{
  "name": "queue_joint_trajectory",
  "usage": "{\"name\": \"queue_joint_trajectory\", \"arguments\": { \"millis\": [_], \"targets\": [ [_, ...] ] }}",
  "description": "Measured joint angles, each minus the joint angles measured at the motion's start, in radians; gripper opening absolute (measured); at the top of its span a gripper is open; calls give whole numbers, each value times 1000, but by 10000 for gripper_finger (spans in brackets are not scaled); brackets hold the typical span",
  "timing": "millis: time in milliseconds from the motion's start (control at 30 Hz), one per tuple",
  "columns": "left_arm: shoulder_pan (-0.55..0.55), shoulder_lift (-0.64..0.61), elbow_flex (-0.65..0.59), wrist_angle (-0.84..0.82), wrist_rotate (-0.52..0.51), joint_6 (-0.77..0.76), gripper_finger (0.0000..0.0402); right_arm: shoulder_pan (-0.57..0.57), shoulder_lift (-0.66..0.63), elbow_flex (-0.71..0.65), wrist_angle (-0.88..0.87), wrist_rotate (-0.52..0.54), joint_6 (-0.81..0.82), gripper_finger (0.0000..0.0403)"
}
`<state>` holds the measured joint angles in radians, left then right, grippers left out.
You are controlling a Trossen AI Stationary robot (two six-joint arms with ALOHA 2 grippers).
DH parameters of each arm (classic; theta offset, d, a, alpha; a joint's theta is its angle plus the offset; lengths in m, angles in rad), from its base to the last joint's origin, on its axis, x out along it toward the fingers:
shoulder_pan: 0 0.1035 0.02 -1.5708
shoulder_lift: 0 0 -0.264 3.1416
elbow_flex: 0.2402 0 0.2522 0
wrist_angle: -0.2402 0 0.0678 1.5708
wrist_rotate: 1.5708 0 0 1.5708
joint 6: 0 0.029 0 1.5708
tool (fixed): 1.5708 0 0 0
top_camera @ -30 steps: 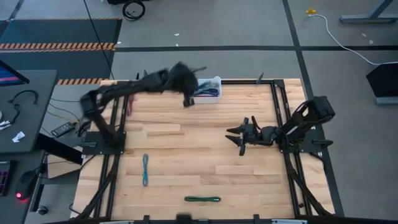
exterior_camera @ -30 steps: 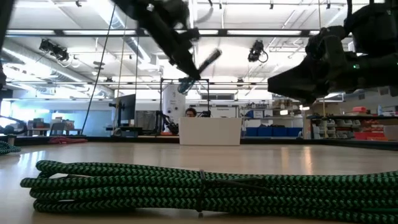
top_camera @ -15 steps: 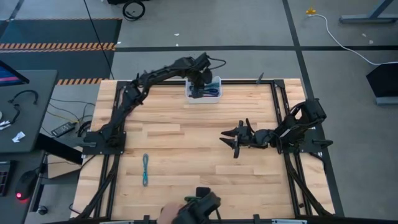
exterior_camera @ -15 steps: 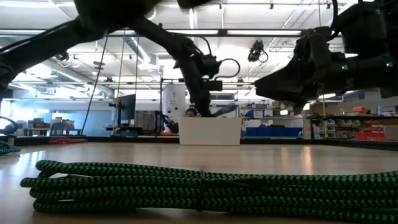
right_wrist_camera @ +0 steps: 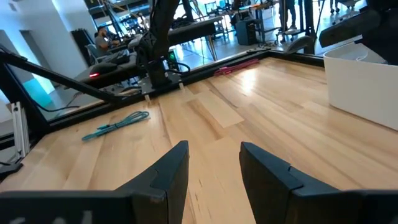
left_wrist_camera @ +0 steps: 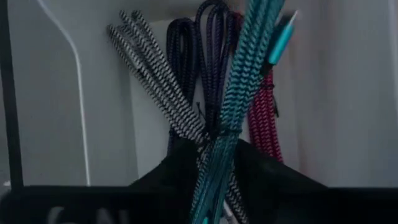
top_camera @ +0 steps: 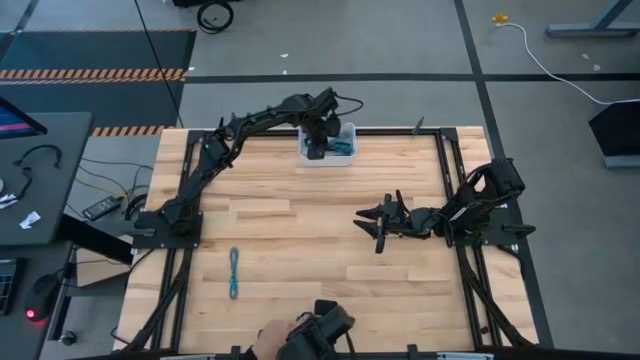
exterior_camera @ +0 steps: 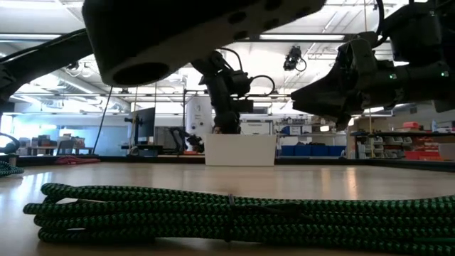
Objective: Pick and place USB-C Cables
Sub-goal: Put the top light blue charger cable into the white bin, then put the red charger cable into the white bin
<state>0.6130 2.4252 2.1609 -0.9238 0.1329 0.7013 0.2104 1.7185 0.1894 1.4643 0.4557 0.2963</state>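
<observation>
My left gripper [top_camera: 318,141] hangs over the white bin [top_camera: 348,131] at the table's far edge, opening to let go of a teal USB-C cable [left_wrist_camera: 245,74]. Under it in the bin lie a grey braided cable [left_wrist_camera: 155,81], purple cables [left_wrist_camera: 208,56] and a red one [left_wrist_camera: 264,124]. My right gripper [top_camera: 378,225] hovers open right of the table's middle, touching nothing. Another teal cable [top_camera: 234,272] lies flat on the left near part of the table. A green cable [exterior_camera: 213,213] lies at the near edge. My left gripper is letting go of the teal cable bundle between its two fingers [left_wrist_camera: 180,165] near the bundle's tied middle [left_wrist_camera: 217,152]. It comes from above, pointing down into the bin. The bundle's free end and its plug [left_wrist_camera: 280,40] reach down among the cables in the bin.
A person's hand [top_camera: 268,342] with a dark object [top_camera: 320,328] reaches in over the near edge, above the green cable; the object also fills the top of the low view [exterior_camera: 199,28]. A maroon cable [right_wrist_camera: 236,65] lies near the table's left far edge. Black frame rails line both sides.
My left arm has come down over the bin and has lowered the teal cable into it. My right gripper has shifted slightly toward the table's left. A person's hand with a dark object has come in over the near edge, covering the green cable from above.
</observation>
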Motion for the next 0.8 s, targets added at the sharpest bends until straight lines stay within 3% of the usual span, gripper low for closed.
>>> {"name": "queue_joint_trajectory", "arguments": {
  "millis": [200, 333, 500, 567, 667, 800],
  "targets": [
    [12, -41, 28, -47, -36, -12, 186, 0, 0, -1, 0, 0, -1, 148],
    [24, -127, 71, -153, -39, -95, 207, 0, 0, -20, 0, 0, 1, 148],
    [56, -271, 64, -285, 147, -207, 194, 0, 0, -59, 0, 20, 38, 148],
    [56, -341, 11, -283, 217, -229, 178, 0, 0, -73, 0, 24, 40, 148],
    [29, -464, -125, -248, 228, -299, 151, 0, 0, -86, 0, 24, 16, 148],
    [-55, -681, -407, -113, 118, -455, 114, 0, 0, -94, -1, 23, -53, 148]
  ]
}}
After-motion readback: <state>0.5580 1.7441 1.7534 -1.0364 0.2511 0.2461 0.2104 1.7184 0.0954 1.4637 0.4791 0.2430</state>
